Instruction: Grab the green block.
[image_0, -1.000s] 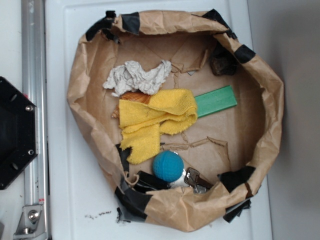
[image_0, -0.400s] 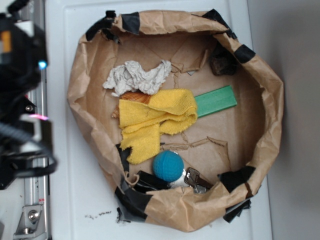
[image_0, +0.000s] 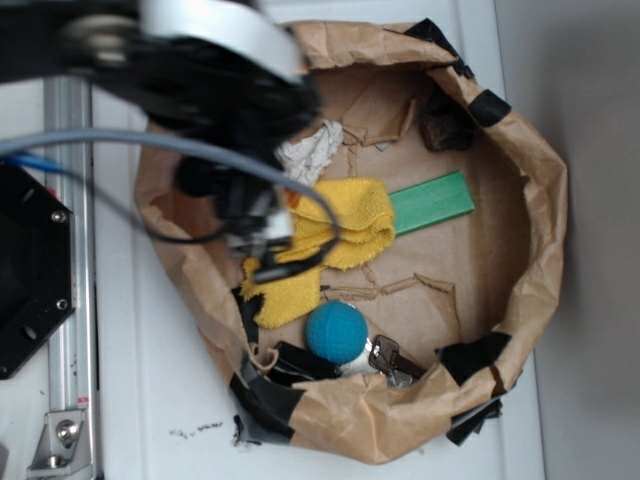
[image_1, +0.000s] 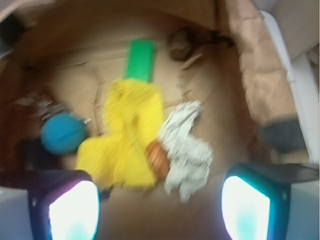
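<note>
Overhead, arm hides fingers (image_1: 159, 207), wrist view shows them wide, seemingly empty, green block (image_1: 139, 60) beyond.

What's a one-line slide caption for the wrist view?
Open gripper above the paper-lined bin, green block ahead, partly under the yellow cloth.

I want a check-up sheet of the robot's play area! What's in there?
Surface: brown paper bin, black tape on rim, on a white table.
Job's things: green block, one end under the yellow cloth.
Clutter: blue ball, crumpled paper, dark lump, metal bits by the ball.
Pincer: open, above the bin, holding nothing.
Cables: grey cable over the bin.
Surroundings: metal rail beside the table.
</note>
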